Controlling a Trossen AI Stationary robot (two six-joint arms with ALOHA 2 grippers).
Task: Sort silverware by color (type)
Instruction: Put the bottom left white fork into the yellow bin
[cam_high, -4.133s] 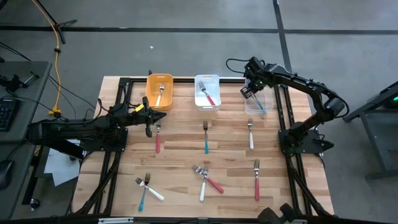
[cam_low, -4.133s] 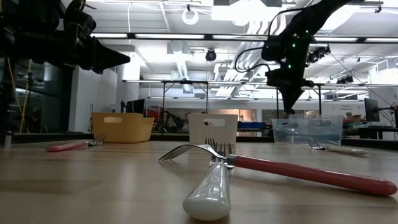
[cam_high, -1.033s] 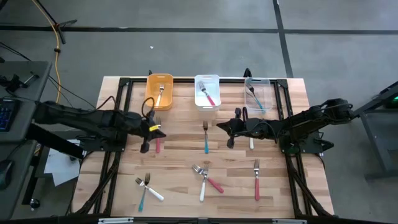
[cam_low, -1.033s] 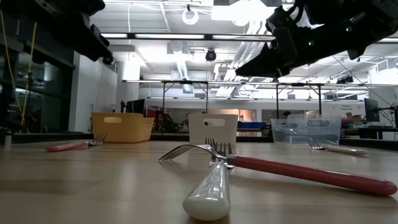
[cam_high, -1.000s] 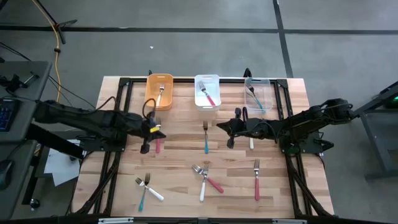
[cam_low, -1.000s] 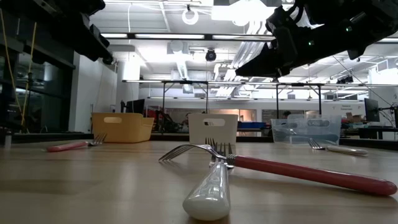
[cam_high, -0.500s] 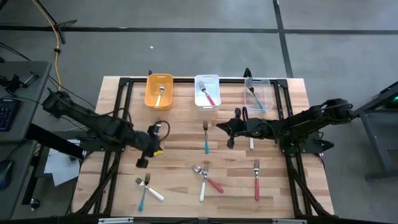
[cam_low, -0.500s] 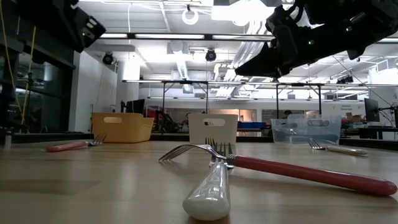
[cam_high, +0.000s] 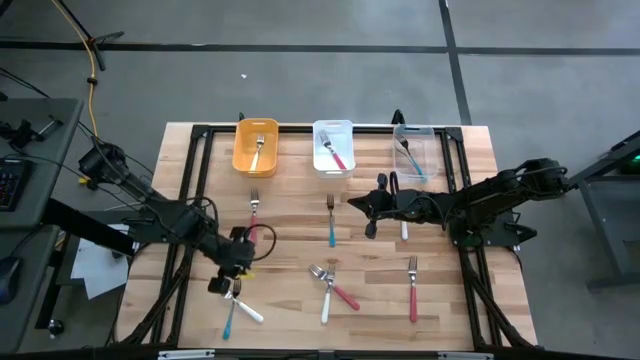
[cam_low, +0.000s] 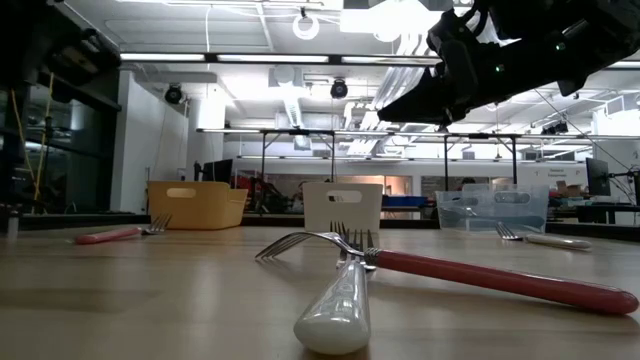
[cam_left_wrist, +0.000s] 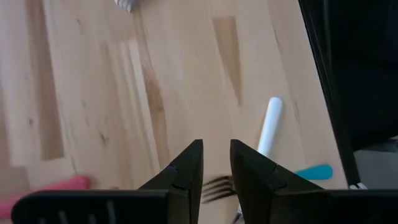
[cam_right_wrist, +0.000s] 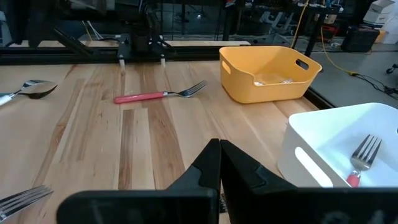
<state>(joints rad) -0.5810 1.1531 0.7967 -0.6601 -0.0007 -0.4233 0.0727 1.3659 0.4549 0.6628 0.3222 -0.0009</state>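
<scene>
Eight forks lie loose on the wooden table (cam_high: 290, 235), by handle colour:
- Red-pink, three: one (cam_high: 252, 212) in front of the orange bin, one (cam_high: 345, 296) crossed with a white one near the table's middle front, one (cam_high: 412, 295) alone towards the right front.
- Teal-blue, two: one (cam_high: 331, 228) in front of the white bin, one (cam_high: 230, 320) at the left front.
- White, three: one (cam_high: 325, 306) in the crossed pair, one (cam_high: 249, 313) touching the left-front teal fork, one (cam_high: 404, 228) partly under the right arm.

Three bins in a row along the far edge:
- Orange bin (cam_high: 241, 150): one fork (cam_high: 258, 150).
- White bin (cam_high: 319, 150): one red-handled fork (cam_high: 338, 157).
- Clear bin (cam_high: 396, 150): at least one teal-handled fork (cam_high: 413, 165).

Two grippers:
- Left gripper (cam_left_wrist: 216, 146): over the left front of the table, above the teal and white pair. Its fingers stand a narrow gap apart with nothing between them.
- Right gripper (cam_right_wrist: 219, 152): hangs above the table's middle, between the teal and white forks of the middle row. Its fingers are pressed together and empty.
</scene>
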